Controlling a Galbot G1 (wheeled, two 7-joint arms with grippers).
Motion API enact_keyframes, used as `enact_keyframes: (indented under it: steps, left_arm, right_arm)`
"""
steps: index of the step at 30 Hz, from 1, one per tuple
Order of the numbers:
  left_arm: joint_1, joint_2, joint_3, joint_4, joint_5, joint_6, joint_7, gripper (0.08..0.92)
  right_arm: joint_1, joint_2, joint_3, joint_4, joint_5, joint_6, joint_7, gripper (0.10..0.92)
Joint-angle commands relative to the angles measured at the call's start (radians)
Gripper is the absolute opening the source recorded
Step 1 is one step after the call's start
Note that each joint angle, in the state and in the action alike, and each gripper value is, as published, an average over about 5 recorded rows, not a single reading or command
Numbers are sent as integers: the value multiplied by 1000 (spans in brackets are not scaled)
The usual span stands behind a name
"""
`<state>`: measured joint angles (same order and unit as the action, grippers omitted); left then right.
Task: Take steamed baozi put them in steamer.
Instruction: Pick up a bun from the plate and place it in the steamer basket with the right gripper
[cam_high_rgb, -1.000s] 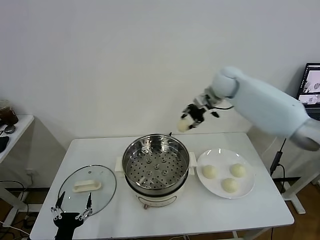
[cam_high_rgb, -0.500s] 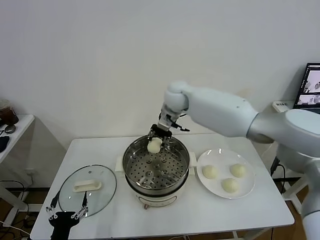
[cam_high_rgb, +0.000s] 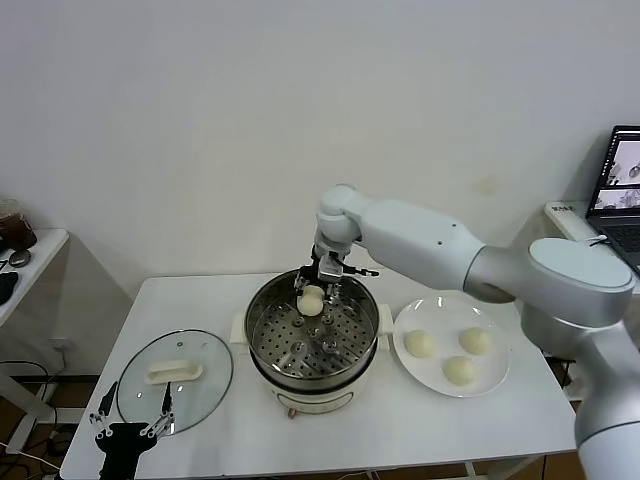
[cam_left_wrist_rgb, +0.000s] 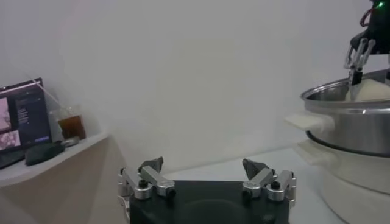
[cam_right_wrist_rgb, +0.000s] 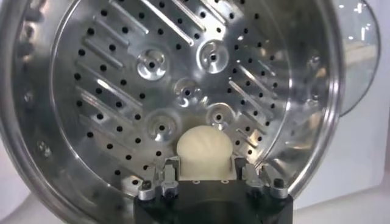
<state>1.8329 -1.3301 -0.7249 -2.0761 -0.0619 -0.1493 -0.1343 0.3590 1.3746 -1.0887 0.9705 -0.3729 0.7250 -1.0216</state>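
One steamed baozi (cam_high_rgb: 312, 299) sits between the opening jaws of the right gripper (cam_high_rgb: 318, 287), in the far side of the steamer (cam_high_rgb: 312, 338) with the perforated tray (cam_right_wrist_rgb: 183, 91) directly beneath the jaws. Three more baozi (cam_high_rgb: 451, 352) rest on the white plate (cam_high_rgb: 497, 375), off to the right of those jaws. The left gripper (cam_high_rgb: 129, 433) hangs low near the glass lid (cam_high_rgb: 174, 379), its jaws spread apart and gripping nothing.

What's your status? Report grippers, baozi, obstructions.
Right gripper releasing one baozi onto the steamer tray. Left gripper open, parked by the glass lid. Three baozi on the plate. Nothing blocking.
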Motion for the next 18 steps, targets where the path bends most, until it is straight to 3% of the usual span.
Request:
enact_keyframes:
  steps: [1, 6, 10, 13, 18]
  left_arm:
    - [-1, -1, -1, 1, 0, -1, 0, 823]
    - [-2, -1, -1, 2, 1, 0, 0, 823]
    - [-3, 0, -2, 1, 1, 0, 0, 823]
    - [-6, 1, -2, 1, -1, 0, 0, 823]
    - [-10, 2, 0, -9, -8, 0, 0, 823]
  right_arm:
    - [-28, 17, 28, -38, -94, 68, 31, 630]
    - [-31, 13, 39, -35, -63, 81, 55, 755]
    - [23, -32, 12, 57, 87, 2, 32, 816]
    - [88, -98, -9, 175, 215, -151, -12, 822]
    - [221, -275, -47, 358, 396, -610, -81, 823]
